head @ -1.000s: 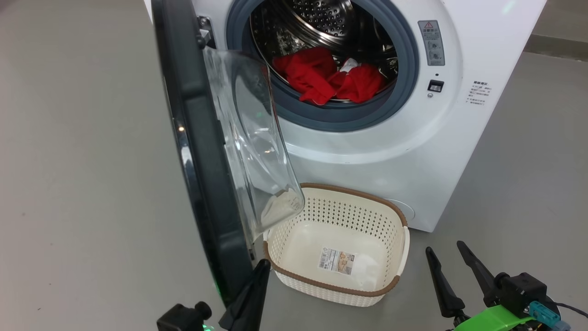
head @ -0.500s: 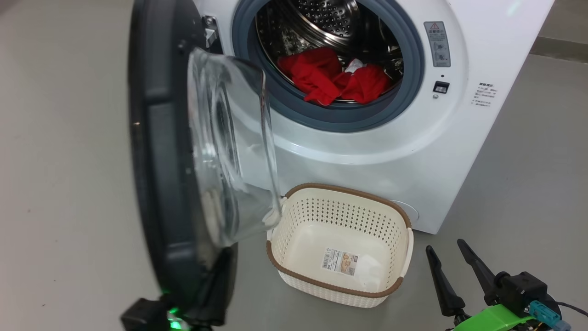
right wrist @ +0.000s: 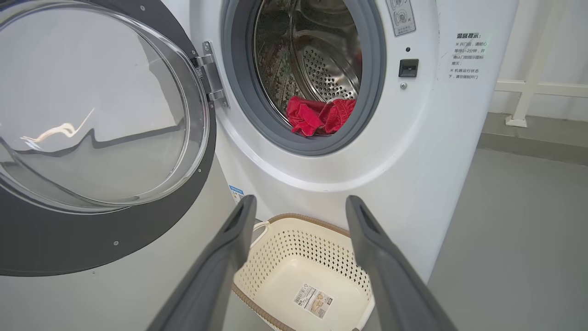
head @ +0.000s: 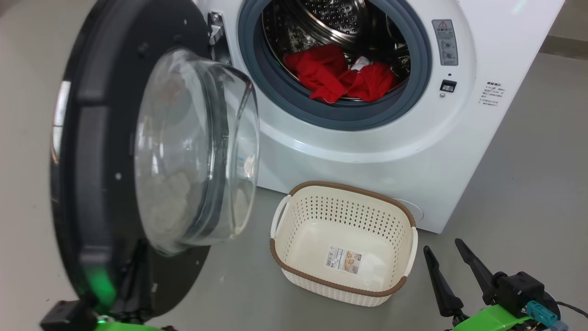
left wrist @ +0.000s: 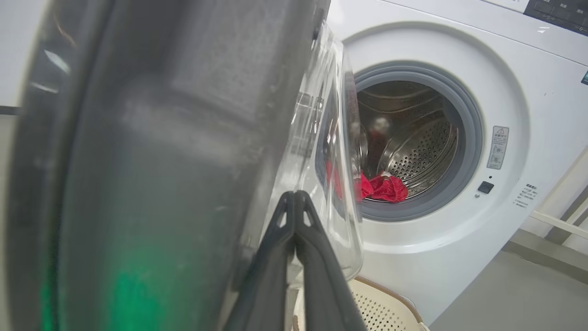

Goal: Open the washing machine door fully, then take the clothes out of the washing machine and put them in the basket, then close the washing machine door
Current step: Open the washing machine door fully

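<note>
Long dark tapered fingers (head: 438, 285), black wrist block (head: 519, 289), bright green bracket (head: 491, 319), teal connector (head: 538, 310), thin black cable (head: 572, 308).

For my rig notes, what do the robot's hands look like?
The right hand has two long dark tapering fingers on a black block, with a green bracket, teal connector and black cable. The left hand has matching fingers.

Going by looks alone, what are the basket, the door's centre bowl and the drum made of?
Basket: cream moulded plastic, matte, judging by its regular punched holes; the brown rim looks woven but is probably moulded too.
Door bowl: clear and glossy, glass or hard plastic; the floor shows through it distorted.
Drum: shiny perforated metal, likely stainless steel.
</note>
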### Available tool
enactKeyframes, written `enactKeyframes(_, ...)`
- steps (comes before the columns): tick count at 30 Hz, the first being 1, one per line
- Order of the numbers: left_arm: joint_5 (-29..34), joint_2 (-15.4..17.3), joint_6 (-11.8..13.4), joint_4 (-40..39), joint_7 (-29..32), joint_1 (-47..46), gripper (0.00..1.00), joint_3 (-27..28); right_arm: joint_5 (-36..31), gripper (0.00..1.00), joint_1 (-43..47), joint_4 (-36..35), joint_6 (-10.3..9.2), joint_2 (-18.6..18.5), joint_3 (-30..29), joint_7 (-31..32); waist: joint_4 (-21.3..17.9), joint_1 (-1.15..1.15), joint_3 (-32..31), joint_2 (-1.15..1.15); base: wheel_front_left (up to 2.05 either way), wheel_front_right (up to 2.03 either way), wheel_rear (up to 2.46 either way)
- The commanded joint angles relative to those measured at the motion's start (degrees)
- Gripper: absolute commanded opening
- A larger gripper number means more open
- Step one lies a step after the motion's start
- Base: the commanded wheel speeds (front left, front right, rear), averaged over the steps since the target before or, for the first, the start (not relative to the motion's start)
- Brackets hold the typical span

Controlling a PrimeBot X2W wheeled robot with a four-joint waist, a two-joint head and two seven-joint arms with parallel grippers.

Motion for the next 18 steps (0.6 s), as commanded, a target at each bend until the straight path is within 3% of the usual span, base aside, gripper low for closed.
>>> enactKeyframes(1, 0.9, 0.9, -0.3, -0.6, -0.4, -2.4, 0.00, 3.9, -0.1, 1.00, -1.0, -1.4, 0.28, -0.7, 1.4, -0.5, -0.1, 0.00, 0.0, 0.00, 0.00, 0.00, 0.00)
enactKeyframes(18, 5.9, 3.4, -2.5, 6.6, -0.4, -10.4, 0.00, 19.9, -0.2, 1.00, -2.7, -2.1, 0.28, -1.7, 2.6, -0.5, -2.1, 0.00, 3.4, 0.00, 0.00, 0.00, 0.00)
